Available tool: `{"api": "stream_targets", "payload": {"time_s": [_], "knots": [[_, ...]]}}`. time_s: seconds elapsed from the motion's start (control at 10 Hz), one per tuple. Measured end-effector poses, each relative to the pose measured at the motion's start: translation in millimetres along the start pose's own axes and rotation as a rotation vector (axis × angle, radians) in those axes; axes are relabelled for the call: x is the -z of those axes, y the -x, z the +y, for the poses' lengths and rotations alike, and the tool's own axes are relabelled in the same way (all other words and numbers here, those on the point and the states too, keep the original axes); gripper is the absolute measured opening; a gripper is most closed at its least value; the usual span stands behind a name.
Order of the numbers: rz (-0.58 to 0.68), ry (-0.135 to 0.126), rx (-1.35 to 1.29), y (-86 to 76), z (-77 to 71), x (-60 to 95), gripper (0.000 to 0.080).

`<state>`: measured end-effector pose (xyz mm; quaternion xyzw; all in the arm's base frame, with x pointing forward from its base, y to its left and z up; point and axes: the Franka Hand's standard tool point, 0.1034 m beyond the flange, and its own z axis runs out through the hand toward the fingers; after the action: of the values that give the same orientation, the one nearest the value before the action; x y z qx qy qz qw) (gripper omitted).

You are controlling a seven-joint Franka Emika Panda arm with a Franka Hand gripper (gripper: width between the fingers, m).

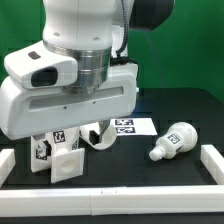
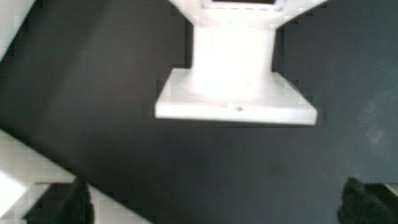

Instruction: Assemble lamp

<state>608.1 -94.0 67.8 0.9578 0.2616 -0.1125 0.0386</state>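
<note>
The white lamp base (image 2: pixel 235 98) lies on the black table ahead of my gripper (image 2: pixel 214 206). It shows as a flat square plate with a narrower neck and a tagged end. The dark fingertips (image 2: pixel 54 206) stand far apart at the frame corners, open and empty, short of the base. In the exterior view the base (image 1: pixel 60 160) with its tags sits under the big robot hand, whose dark fingertips show below it. The round-headed bulb (image 1: pixel 170 141) lies on its side at the exterior view's right, apart from the arm. A curved white piece (image 1: pixel 96 135) beside the base may be the shade.
The marker board (image 1: pixel 127 125) lies flat behind the base. White rails border the black table at the exterior view's left (image 1: pixel 10 160), front (image 1: pixel 120 193) and right (image 1: pixel 212 160). A green wall stands behind.
</note>
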Motion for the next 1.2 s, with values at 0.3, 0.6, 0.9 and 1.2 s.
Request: {"api": "stream_targets", "payload": {"time_s": [0.3,0.6,0.9,1.2], "knots": [[-0.204,-0.041,-0.015,-10.7,3.9,-9.5,0.0699],[-0.372,-0.098,-0.003,-9.2,-11.0,-16.2,0.0699],[-0.501,-0.138,0.018,-10.0,-18.3,-23.2,0.0699],[-0.351,0.014,-0.012,-8.2,8.6,-11.8,0.0699]]}}
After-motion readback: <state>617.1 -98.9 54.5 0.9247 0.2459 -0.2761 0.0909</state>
